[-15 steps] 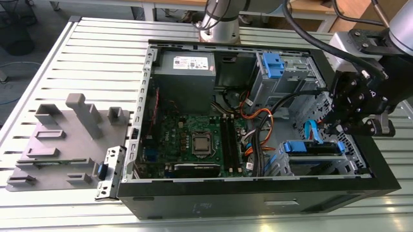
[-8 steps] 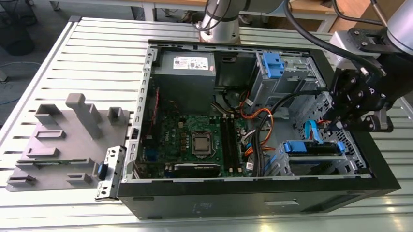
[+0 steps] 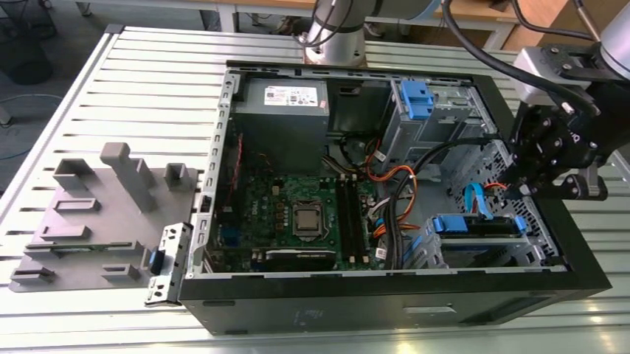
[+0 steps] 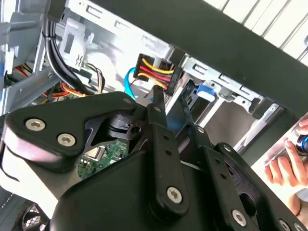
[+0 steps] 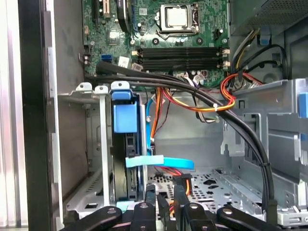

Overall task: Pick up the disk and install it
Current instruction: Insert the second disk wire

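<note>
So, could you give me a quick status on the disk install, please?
Gripper at the drive cage. Disk sitting in the cage, beside the gripper. Blue cable and power wires close by the gripper.

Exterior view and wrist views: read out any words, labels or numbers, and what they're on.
White sticker on the grey box: print too small to read.
Motherboard markings: too small to read.
No other text can be read.
</note>
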Robot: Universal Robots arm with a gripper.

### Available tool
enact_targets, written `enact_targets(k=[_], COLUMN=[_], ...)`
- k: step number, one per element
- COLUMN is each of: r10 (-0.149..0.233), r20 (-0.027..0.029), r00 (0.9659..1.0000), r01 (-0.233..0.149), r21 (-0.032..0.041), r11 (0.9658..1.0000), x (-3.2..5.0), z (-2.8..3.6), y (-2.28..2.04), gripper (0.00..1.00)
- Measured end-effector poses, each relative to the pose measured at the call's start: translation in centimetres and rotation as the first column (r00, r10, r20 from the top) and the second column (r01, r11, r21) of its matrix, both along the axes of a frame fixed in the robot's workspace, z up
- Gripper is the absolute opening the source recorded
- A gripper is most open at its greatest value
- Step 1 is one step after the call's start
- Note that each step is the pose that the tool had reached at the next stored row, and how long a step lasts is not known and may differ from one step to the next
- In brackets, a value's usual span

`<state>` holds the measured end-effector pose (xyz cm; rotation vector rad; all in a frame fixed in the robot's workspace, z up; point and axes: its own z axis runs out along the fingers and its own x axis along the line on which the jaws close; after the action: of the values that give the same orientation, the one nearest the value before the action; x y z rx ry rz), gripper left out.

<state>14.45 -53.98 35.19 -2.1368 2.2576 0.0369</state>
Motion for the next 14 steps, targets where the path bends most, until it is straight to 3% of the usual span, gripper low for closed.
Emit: enact_targets(k=[6, 14], r10=[0.0, 0.0], r20=[-0.0052, -0.0062], r00=[1.0, 1.0], r01=[0.0, 0.0], r21=[-0.0004, -0.0003], r11=[1.0, 1.0], x=[0.84, 1.06], z=[-0.22, -0.38], y=[0.0, 0.0], gripper=[0.29, 0.29])
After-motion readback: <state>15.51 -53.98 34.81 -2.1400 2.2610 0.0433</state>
